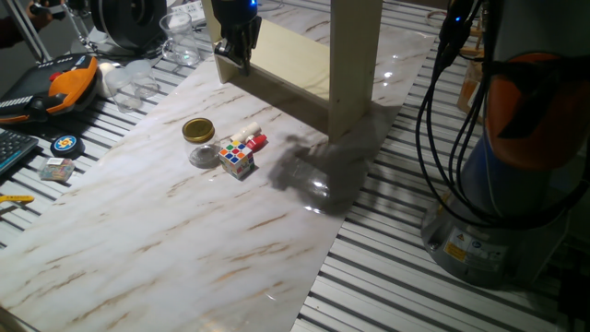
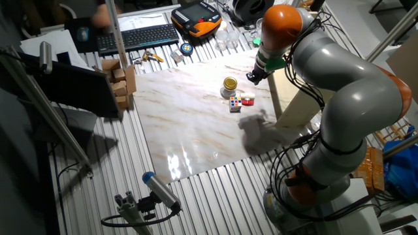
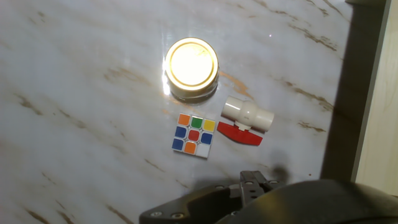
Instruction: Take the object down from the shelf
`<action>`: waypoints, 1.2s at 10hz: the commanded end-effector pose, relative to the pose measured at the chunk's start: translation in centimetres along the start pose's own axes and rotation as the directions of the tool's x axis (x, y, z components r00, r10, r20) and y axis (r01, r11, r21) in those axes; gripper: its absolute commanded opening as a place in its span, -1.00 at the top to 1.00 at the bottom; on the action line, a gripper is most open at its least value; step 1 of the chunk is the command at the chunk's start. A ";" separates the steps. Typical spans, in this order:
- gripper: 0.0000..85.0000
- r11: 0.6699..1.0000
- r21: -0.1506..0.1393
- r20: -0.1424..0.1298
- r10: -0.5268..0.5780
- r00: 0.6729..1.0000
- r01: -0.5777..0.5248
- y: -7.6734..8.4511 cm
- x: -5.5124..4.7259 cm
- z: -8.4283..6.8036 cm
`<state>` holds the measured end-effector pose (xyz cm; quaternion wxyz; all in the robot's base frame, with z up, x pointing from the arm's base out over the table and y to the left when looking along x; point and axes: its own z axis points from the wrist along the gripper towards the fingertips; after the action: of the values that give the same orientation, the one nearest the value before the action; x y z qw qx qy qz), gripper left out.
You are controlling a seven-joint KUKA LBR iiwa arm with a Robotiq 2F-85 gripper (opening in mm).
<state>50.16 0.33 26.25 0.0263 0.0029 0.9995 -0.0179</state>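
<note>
Marble-patterned board covers the slatted metal bench point(image 1: 138, 240), lit brightly from above. On it sit 3 small items close together: a glass jar with a gold lid point(image 1: 198, 132), a colourful puzzle cube point(image 1: 237, 158) just beside it, and a white plastic valve with a red handle point(image 1: 251, 139) touching or nearly touching the cube. In the hand view the jar lid point(image 3: 191, 65) glares with reflected light, the cube point(image 3: 194, 135) lies below it, and the valve point(image 3: 247, 118) lies to the cube's right.

Behind these items stands the shelf point(image 1: 313, 65), a cream wooden unit with upright side panels; its top is cut off in every view, so which object rests on it cannot be seen. The arm's gripper point(image 1: 238, 41) hangs above the bench at the shelf's front corner, over the 3 items. In the other fixed view the gripper point(image 2: 256, 73) is small and dark. The jaws are together, and nothing appears to be held.

Clutter including a keyboard point(image 2: 140, 37) and an orange-and-black case point(image 1: 64, 83) lines the bench edge.
</note>
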 end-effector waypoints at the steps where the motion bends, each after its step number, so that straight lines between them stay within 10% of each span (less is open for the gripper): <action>1: 1.00 1.000 0.007 0.003 0.002 1.000 -0.002 0.0 0.0 0.0; 12: 1.00 1.000 0.002 -0.003 -0.001 1.000 0.001 0.1 0.1 0.0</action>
<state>50.08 0.44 26.20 0.0249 0.0024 0.9995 -0.0190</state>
